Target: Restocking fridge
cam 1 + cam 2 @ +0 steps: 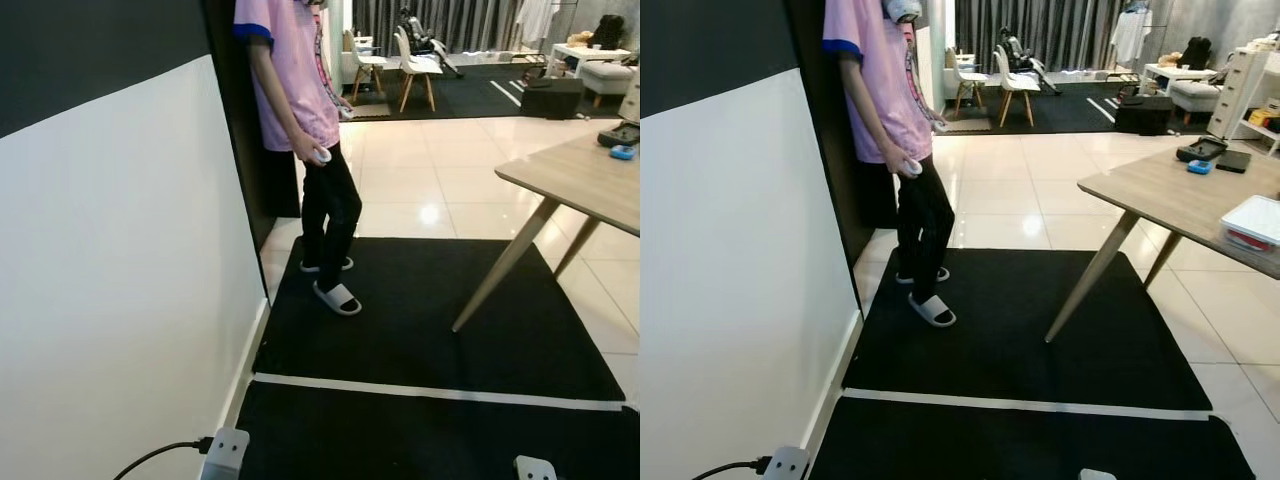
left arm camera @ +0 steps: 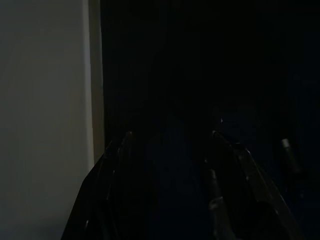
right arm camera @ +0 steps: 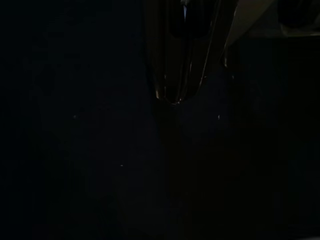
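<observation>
Left eye view, please: what is the big surface by my arm?

– That tall white panel (image 1: 120, 300) with a black band on top stands just outboard of your left gripper (image 2: 170, 165). It's a wall of the room, with a skirting board along its foot. Under both grippers lies a black mat (image 1: 430, 330), crossed by a white tape line (image 1: 440, 393) a little way ahead of them, likely a marker for where to stand.

And the stock?

– Look to the wooden table (image 1: 1170, 195), ahead of your right gripper (image 3: 175, 95) and out to its far side. A clear lidded container (image 1: 1252, 222) sits at its near edge, well out of reach. It's the likeliest thing to restock with.

Who's in front?

– A person in a pink shirt (image 1: 300, 130) leans on the dark panel ahead of your left gripper, holding a small white object (image 1: 322, 155), perhaps a remote, and staying off your path.

My grippers?

– Both arms hang idle over the mat. The left gripper's fingers (image 2: 115, 190) stand apart with nothing between them. Of the right, I cannot tell; it's too dark.
</observation>
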Controlling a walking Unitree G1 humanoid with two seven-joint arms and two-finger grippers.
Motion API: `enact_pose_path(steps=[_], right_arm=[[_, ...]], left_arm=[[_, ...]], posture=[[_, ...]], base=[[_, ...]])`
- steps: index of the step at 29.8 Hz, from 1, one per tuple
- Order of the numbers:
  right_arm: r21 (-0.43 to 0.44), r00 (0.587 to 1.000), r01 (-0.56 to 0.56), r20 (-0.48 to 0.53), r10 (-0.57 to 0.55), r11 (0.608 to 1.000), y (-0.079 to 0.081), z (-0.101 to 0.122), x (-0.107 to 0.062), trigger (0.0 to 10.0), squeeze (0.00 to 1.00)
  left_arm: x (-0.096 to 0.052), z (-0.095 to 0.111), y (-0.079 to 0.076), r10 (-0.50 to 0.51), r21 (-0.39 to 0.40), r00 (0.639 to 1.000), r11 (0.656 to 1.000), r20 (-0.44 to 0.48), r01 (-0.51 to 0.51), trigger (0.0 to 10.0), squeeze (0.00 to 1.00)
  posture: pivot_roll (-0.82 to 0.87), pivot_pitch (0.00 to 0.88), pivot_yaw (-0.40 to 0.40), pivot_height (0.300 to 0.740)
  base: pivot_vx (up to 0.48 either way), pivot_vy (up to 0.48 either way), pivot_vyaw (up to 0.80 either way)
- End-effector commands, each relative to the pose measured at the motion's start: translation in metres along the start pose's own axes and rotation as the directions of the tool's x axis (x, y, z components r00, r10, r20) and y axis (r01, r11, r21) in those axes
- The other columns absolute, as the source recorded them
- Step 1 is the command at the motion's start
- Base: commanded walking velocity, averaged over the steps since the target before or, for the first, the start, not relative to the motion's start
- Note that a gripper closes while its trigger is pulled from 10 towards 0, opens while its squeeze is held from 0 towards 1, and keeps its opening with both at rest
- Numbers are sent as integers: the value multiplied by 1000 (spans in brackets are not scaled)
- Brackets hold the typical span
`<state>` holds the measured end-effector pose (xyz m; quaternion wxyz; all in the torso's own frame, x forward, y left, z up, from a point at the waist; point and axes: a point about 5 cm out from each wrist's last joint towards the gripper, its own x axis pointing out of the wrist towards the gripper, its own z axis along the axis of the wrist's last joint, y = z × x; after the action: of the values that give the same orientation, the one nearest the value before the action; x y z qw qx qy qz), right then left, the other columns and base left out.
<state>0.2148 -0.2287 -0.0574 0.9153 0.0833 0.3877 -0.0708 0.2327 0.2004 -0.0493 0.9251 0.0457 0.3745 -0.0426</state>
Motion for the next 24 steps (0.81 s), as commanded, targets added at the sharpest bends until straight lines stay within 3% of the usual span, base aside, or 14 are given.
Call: enact_pose_path(steps=[1,24], right_arm=[[23,1000,14,-7,-14,1000,-3,-5,-2,10000,0],[30,1000,19,2,-19,999,-5,-2,-2,10000,0]], left_arm=[[0,0,4,-1,18,1000,1000,-8,1,10000,0],[0,0,8,14,12,1000,1000,-19,-14,10000,0]], posture=[[-109,100,47,740],[-106,105,56,740]], base=[[0,0,-800],[0,0,-800]])
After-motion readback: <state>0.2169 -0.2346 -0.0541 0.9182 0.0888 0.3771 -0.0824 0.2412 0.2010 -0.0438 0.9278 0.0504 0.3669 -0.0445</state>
